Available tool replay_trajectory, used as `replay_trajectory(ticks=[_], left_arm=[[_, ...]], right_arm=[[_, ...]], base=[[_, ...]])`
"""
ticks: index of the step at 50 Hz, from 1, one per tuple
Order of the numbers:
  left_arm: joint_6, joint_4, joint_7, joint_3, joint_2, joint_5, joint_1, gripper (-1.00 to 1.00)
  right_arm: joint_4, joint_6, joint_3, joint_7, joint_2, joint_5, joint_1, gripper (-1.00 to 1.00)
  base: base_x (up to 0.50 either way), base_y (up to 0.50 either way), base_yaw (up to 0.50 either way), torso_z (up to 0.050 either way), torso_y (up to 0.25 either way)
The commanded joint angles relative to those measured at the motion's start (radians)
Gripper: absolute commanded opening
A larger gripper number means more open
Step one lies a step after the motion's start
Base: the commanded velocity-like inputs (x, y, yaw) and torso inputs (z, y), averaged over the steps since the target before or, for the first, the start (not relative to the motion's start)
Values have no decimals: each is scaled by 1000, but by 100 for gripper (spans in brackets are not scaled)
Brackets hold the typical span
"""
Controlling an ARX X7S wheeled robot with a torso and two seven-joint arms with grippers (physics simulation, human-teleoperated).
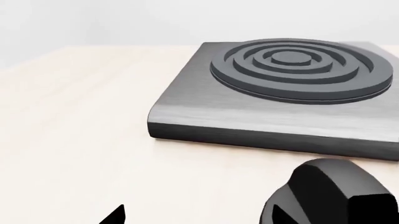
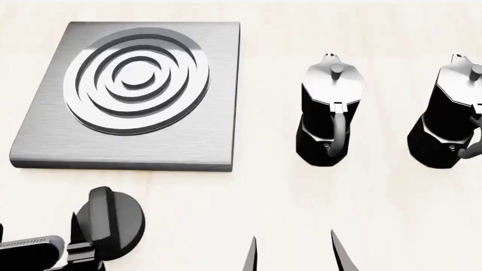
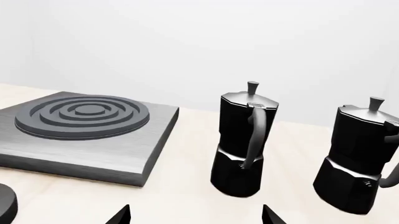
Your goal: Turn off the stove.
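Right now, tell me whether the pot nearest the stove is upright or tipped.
Upright. The moka pot stands on its base on the table, lid knob on top and handle hanging straight down, beside the stove, not touching it.

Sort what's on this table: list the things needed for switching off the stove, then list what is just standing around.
For the job:
- stove plate with ringed burner
- black ridged knob, in front of the plate
- left gripper, close beside the knob

Just standing there:
- nearer moka pot, right of the plate
- second moka pot, further right
- right gripper, open, over bare table
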Motion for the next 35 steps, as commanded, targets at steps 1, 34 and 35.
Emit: replay_trajectory(ticks=[1, 34, 35], left_arm=[[12, -63, 12, 12, 7, 7, -41, 100], [38, 29, -33, -1, -29, 36, -16, 100], [40, 33, -33, 0, -31, 37, -14, 100]], right_arm=[[0, 0, -3, 2, 2, 3, 2, 100], [7, -4, -16, 6, 9, 9, 7, 100], [8, -4, -17, 6, 9, 8, 7, 100]], base=[[0, 0, 0, 0, 0], [0, 0, 0, 0, -1], [0, 0, 0, 0, 0]])
